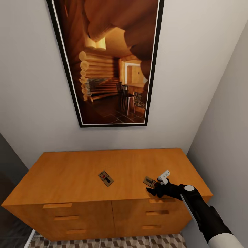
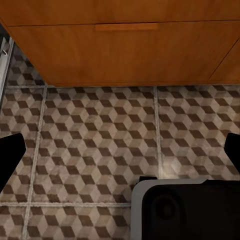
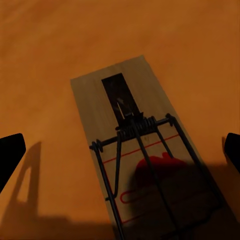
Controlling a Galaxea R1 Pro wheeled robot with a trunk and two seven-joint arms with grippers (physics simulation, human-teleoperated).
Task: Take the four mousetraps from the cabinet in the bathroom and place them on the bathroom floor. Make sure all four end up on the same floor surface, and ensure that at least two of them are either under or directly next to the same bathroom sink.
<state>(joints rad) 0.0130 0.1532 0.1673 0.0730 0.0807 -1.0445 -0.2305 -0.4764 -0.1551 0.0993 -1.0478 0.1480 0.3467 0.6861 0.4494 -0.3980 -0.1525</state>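
Note:
Two mousetraps lie on the flat top of the orange-brown cabinet [image 1: 75, 168]. One mousetrap [image 1: 106, 178] is near the middle of the top. The other mousetrap [image 1: 149, 181] lies toward the front right, just ahead of my right gripper [image 1: 155, 188]. In the right wrist view this tan board [image 3: 140, 150] with dark wire and a red mark sits between the open gripper's [image 3: 120, 155] spread fingers, close below. My left gripper [image 2: 120, 155] hangs open over the cube-patterned bathroom floor [image 2: 100, 130], in front of a cabinet drawer front [image 2: 135, 55].
A tall black-framed picture [image 1: 110, 62] hangs on the wall behind the cabinet. A grey side wall [image 1: 224, 137] stands close to the cabinet's right end. My base [image 2: 185, 210] shows over the tiles. A strip of floor [image 1: 137, 241] runs along the cabinet front.

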